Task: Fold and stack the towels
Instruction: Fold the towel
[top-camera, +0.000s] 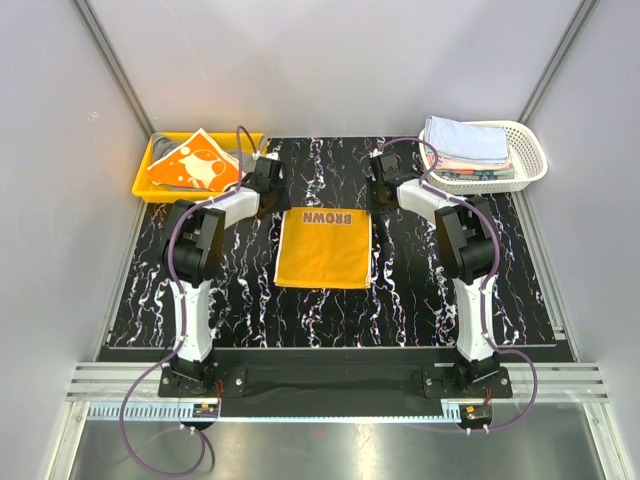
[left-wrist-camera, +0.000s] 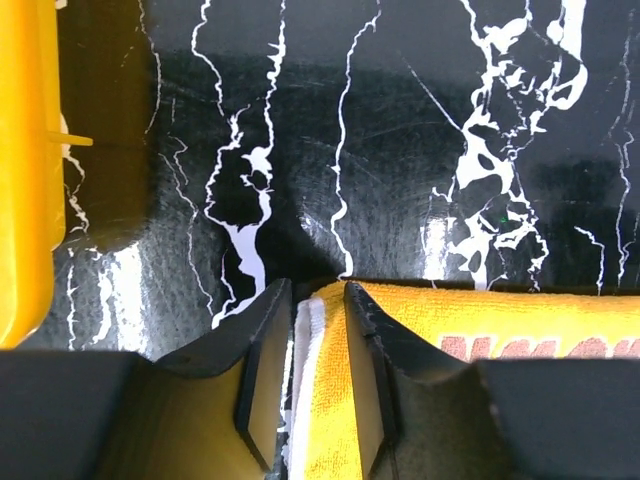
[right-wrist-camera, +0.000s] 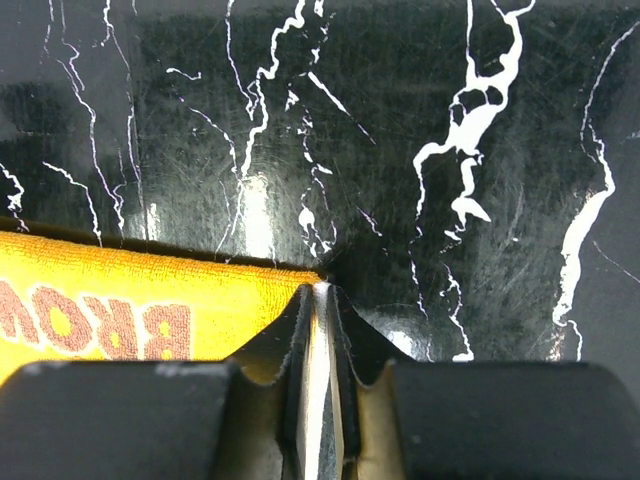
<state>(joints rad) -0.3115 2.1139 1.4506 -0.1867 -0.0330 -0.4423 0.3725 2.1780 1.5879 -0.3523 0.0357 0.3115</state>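
**Jaws.** The right gripper (right-wrist-camera: 320, 292) is pinched together on the far right corner of the orange towel (top-camera: 323, 250); only the thin white hem shows between the pads. The left gripper (left-wrist-camera: 315, 292) stands astride the far left corner with its jaws narrowly apart. The hem lies between them with a sliver of gap on one side, so no firm pinch is evident.

**Position.** The orange towel lies flat and square at the centre of the marbled mat (top-camera: 420, 290), between the two arms, with its lettering toward the far edge.

**Procedure.** The step in hand appears to be pulling the towel straight, toward the far edge.
1. Seat the left jaws on the hem before any pull, because an uneven hold skews the towel.
2. Keep both corners low, close to the mat.
3. Draw them toward the far edge at equal pace and lay the towel straight.

**Surroundings.** The yellow tray (top-camera: 142, 188) sits just beside the left arm and holds a patterned towel (top-camera: 195, 165). The white basket (top-camera: 535, 165) sits at the far right with piled towels (top-camera: 465, 140) in it. Neither lies in the path of the pull. The arms' own elbows are above the near half of the mat.
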